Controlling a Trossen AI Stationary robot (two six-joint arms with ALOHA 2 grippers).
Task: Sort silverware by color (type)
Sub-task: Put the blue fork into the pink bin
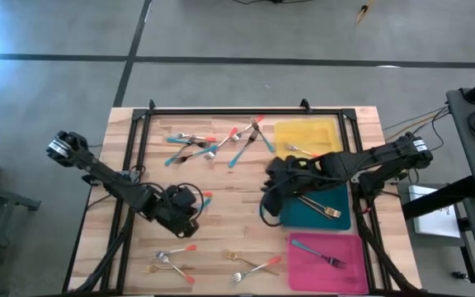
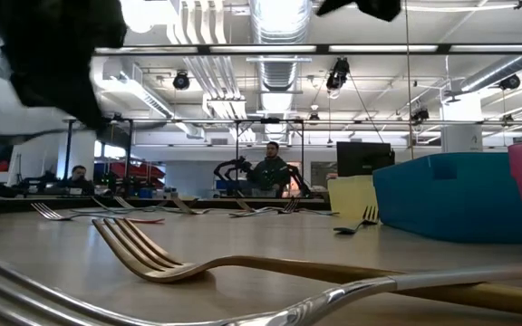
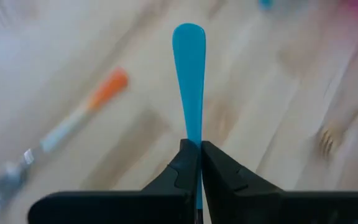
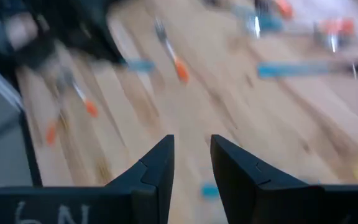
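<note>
Two arms working: left gripper (image 3: 194, 163) is pinching a blue-handled fork (image 3: 189, 74) above the table (image 1: 221, 227); right gripper (image 4: 191, 163) is hovering slightly parted, holding nothing, beside the teal tray (image 1: 336, 221).
Risk: the arms are crowding mid-table; a clash is possible.
Obstacles: loose forks (image 1: 213, 144) are lying scattered nearby.

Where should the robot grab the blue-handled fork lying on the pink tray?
Pinch the middle of the slim teal-handled dark-headed fork from straight above, fingers across the handle: it lies flat and diagonal on the flat pink rectangular tray.
</note>
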